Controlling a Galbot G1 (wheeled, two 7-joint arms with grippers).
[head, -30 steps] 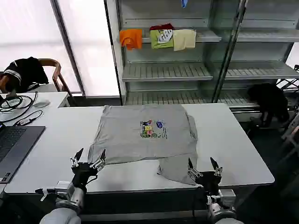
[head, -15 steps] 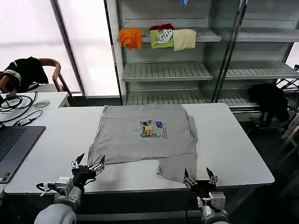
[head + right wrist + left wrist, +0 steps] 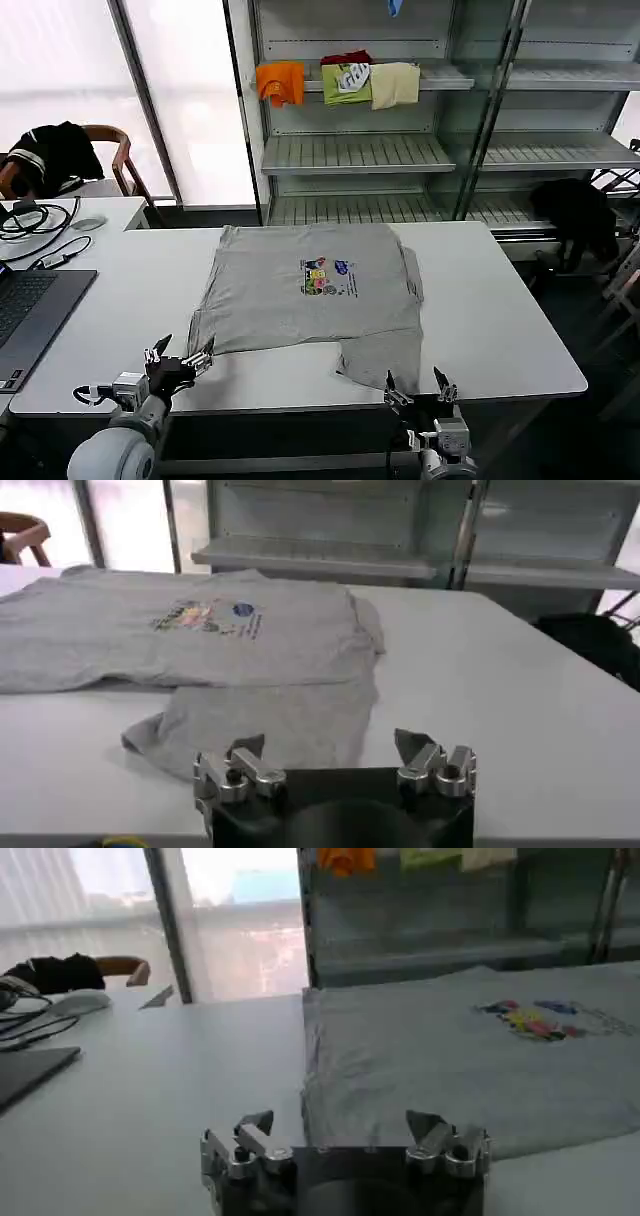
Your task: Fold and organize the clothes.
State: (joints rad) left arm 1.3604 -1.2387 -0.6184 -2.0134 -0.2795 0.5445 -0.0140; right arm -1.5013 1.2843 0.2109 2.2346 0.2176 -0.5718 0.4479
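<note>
A light grey T-shirt [image 3: 310, 295] with a small multicoloured chest print lies partly folded on the white table [image 3: 510, 310], one flap reaching toward the near edge. The same T-shirt [image 3: 470, 1058] [image 3: 200, 640] lies ahead of both wrist cameras. My left gripper [image 3: 178, 362] is open at the near left edge, just short of the shirt's left hem. Open as well, my right gripper [image 3: 416, 386] sits at the near edge below the hanging flap. Nothing is between the fingers of the left gripper [image 3: 342, 1123] or the right gripper [image 3: 328, 744].
A laptop [image 3: 30, 315] and cables [image 3: 35, 225] lie at the table's left. Behind stands a shelf unit [image 3: 400, 150] with orange, green and cream garments [image 3: 340, 82]. A chair with a black garment [image 3: 55, 155] is at far left; another black garment [image 3: 575, 215] lies at right.
Both grippers have drawn back toward me and lower, away from the shirt's near hem. The shirt lies as before.
</note>
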